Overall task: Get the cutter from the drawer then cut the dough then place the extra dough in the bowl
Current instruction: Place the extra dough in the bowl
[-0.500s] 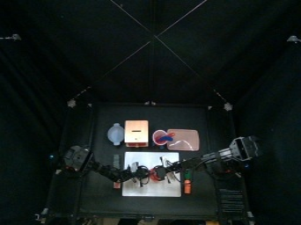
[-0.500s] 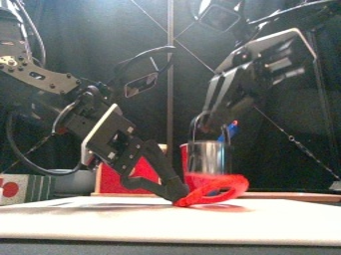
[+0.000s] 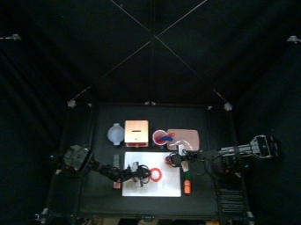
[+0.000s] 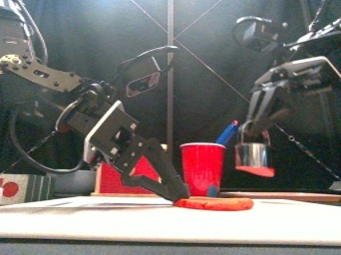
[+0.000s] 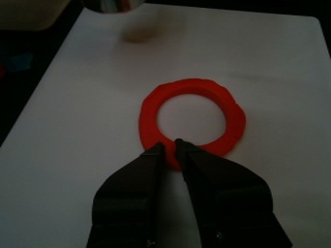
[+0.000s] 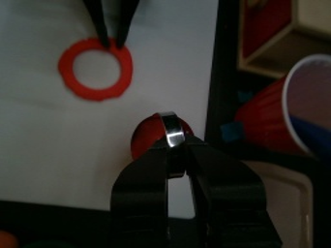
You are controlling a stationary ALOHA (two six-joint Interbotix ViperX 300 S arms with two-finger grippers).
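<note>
A red dough ring [image 5: 192,116] lies flat on the white cutting board [image 5: 272,77]. My left gripper [image 5: 172,147] is shut on the ring's near edge, its tip low on the board [image 4: 170,197]. The ring also shows in the front view [image 4: 216,204] and in the right wrist view [image 6: 95,70]. My right gripper [image 6: 168,145] is shut on the round metal cutter [image 4: 249,154], held in the air to the right of the ring. A red disc of dough [image 6: 158,134] sits inside the cutter. In the top view the cutter [image 3: 179,161] hangs over the board's right side.
The pale wooden box [image 3: 136,134] stands behind the board, with the blue-grey bowl [image 3: 114,134] to its left and the pink tray [image 3: 186,138] to its right. A red cup [image 4: 202,167] with a blue knife stands behind the ring.
My right gripper has lifted the cutter off the dough and carried it right, with the cut disc inside. The ring has dropped flat onto the board. The left gripper stays on it.
</note>
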